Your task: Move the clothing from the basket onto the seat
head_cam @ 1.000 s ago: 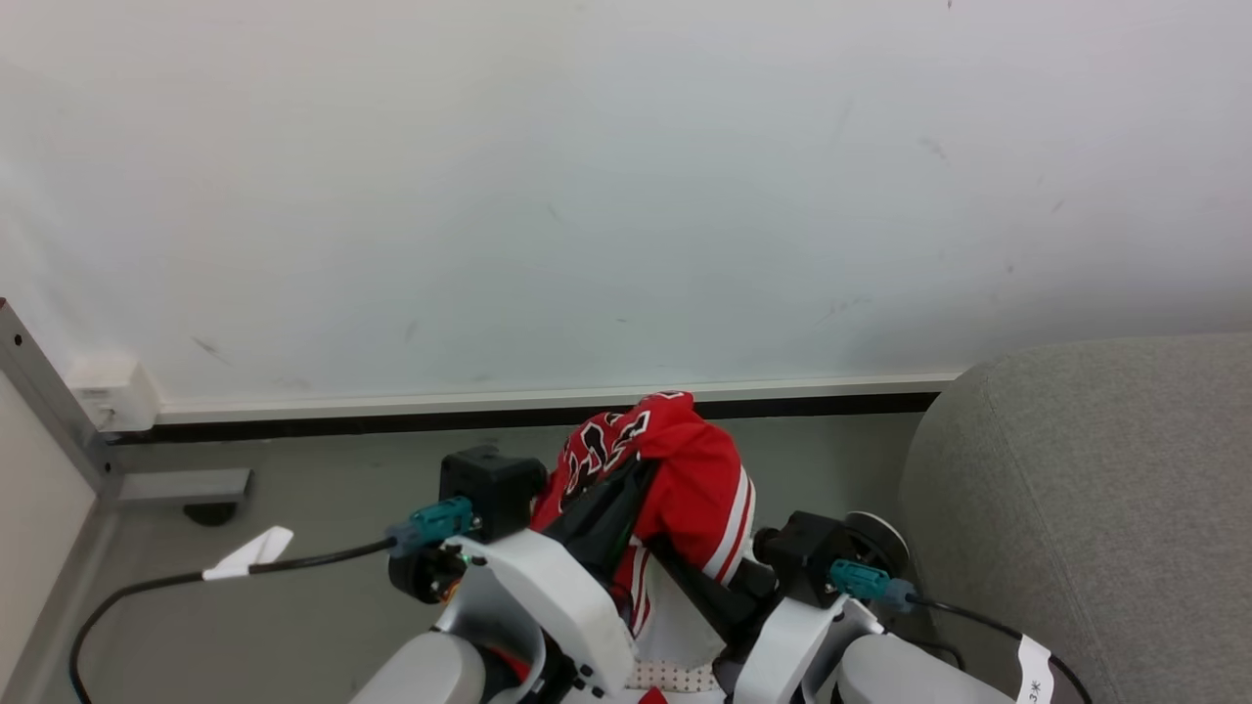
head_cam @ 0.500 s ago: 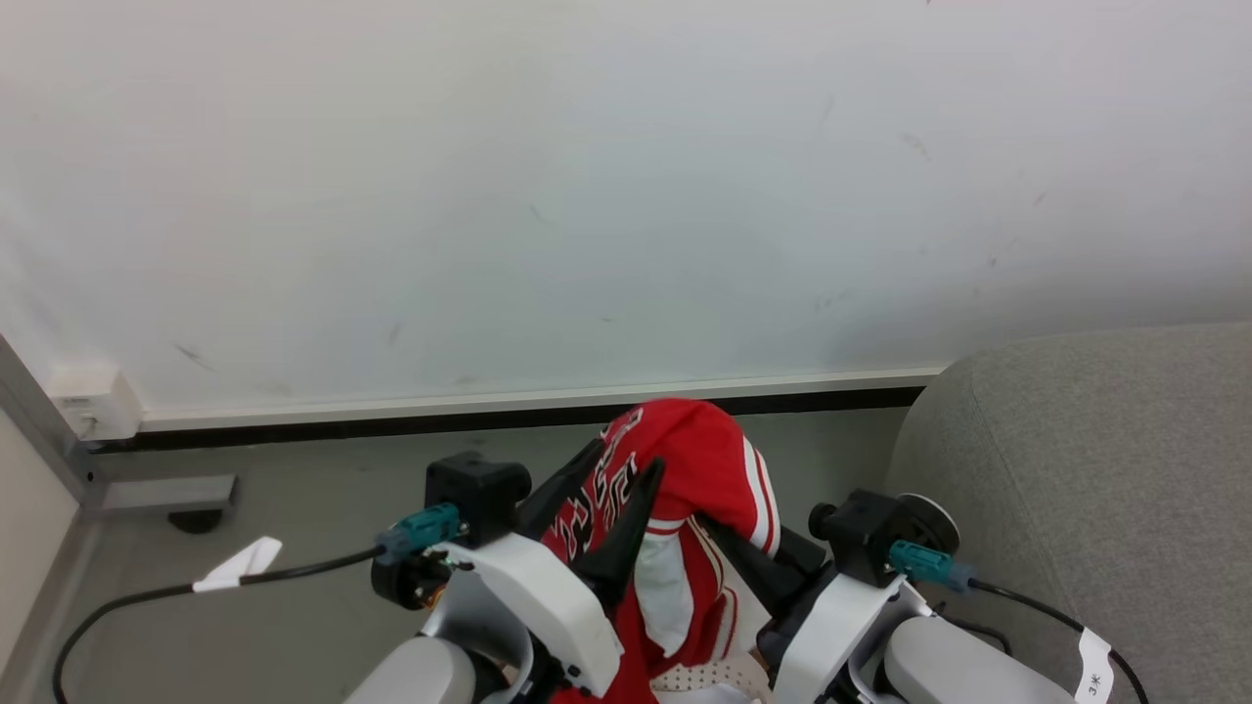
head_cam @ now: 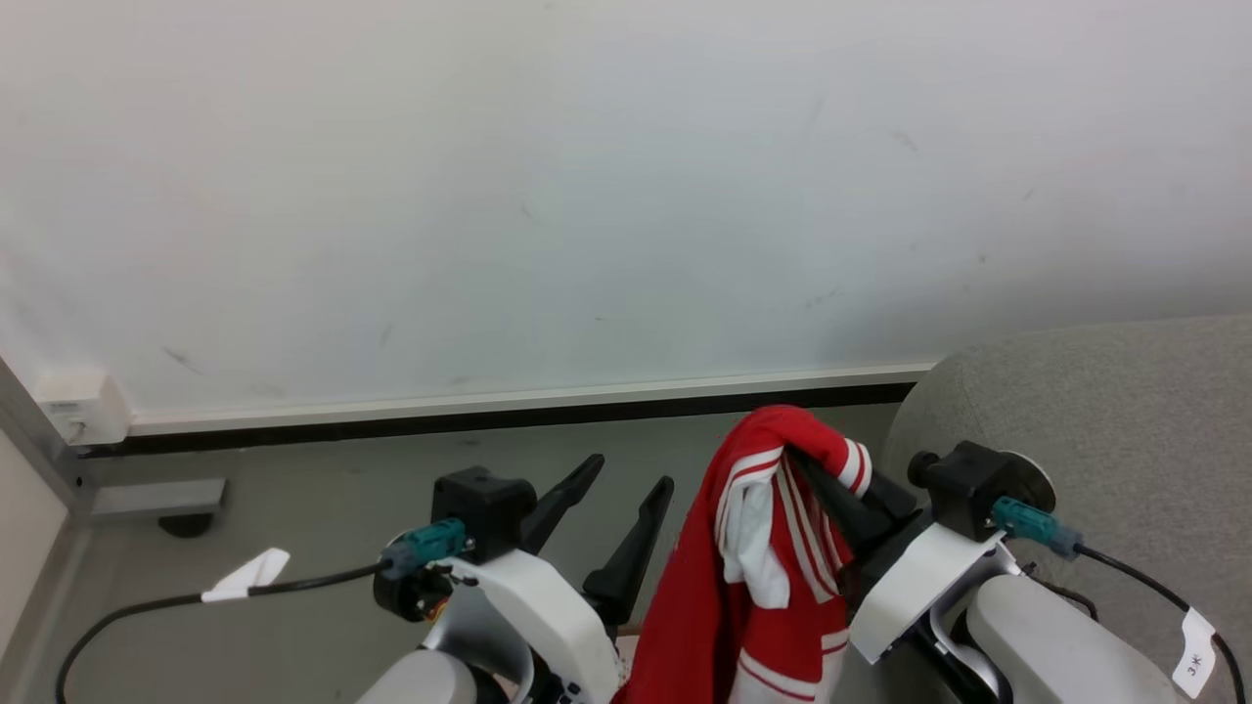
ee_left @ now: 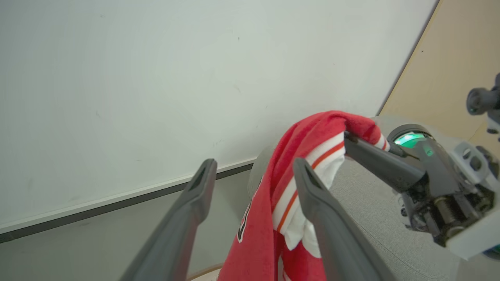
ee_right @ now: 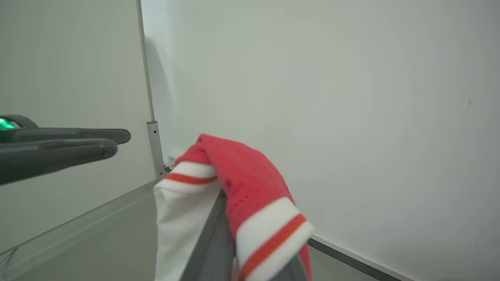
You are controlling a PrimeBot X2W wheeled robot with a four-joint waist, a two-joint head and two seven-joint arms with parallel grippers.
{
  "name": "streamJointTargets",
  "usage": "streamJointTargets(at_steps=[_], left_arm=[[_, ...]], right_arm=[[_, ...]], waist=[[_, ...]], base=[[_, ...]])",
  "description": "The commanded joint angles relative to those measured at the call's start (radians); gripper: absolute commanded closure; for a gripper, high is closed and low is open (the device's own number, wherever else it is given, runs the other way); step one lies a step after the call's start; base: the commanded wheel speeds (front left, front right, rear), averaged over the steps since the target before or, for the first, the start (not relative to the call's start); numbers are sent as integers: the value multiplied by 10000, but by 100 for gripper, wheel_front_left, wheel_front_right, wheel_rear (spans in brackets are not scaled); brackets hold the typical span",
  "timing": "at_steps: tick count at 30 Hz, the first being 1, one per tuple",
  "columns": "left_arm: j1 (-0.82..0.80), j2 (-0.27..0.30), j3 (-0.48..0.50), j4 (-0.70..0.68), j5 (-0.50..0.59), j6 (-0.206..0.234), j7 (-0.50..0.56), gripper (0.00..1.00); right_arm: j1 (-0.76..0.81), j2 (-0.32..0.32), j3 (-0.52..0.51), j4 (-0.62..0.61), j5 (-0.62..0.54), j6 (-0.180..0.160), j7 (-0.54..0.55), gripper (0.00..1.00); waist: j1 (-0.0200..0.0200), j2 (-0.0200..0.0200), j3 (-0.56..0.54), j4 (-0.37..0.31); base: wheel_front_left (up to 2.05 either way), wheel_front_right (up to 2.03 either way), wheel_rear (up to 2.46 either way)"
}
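Handover: left gripper (head_cam: 632, 470) lets go; right gripper (ee_left: 351, 142) retains the clothing (head_cam: 704, 587).
Left jaws now stand apart, clear of it; right jaws stay clamped on it beside the seat (head_cam: 1095, 411).

White forearms (head_cam: 548, 606), teal plugs (head_cam: 435, 541), black cables (head_cam: 333, 575), dark fingers (head_cam: 636, 543).

clothing (head_cam: 719, 596): 1 red bundle | seat (head_cam: 1125, 411): 1 | grippers: 2, left gripper (head_cam: 631, 470), right gripper (head_cam: 827, 479)
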Motion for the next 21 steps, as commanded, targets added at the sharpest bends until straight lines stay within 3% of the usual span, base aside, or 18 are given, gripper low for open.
streamJointTargets(at_steps=[1, 10, 21], left_arm=[[104, 67, 5, 37, 71, -23, -86, 0], [160, 105, -35, 36, -2, -42, -217, 0], [271, 107, -129, 9, 30, -74, -531, 0]], right_arm=[[38, -94, -121, -93, -126, -25, -55, 100], [61, -553, -658, -424, -323, -25, -54, 100], [-294, -1011, -1021, -931, -373, -25, -45, 100]], waist=[[0, 0, 9, -22], [0, 0, -2, -278], [0, 0, 144, -1418]], base=[[0, 0, 0], [0, 0, 0], [0, 0, 0]])
